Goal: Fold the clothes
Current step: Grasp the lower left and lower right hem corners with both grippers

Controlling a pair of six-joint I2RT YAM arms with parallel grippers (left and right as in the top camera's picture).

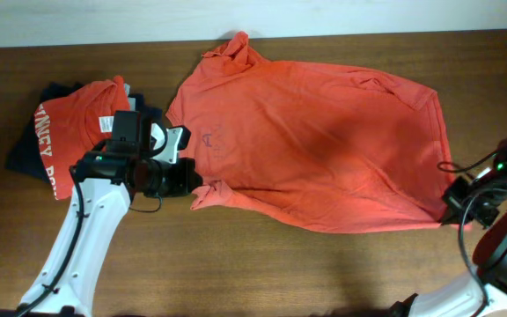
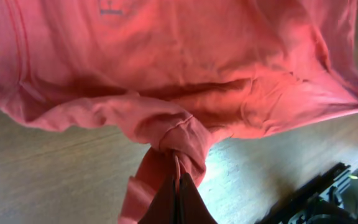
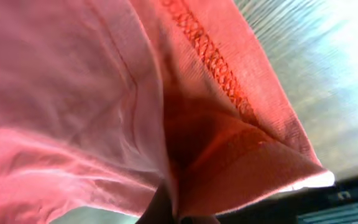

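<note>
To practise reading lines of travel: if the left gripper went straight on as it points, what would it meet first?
More of the orange-red T-shirt. The left gripper is shut on a bunched fold at its edge, and the shirt's body lies straight ahead, though depth there is unclear.

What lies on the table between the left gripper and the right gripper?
The spread orange-red T-shirt fills that whole stretch, with the left gripper at one end and the right gripper at the other; the overhead view shows it.

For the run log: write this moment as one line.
left end effector: shut on T-shirt sleeve; right end effector: shut on hem; T-shirt: unfolded
</note>
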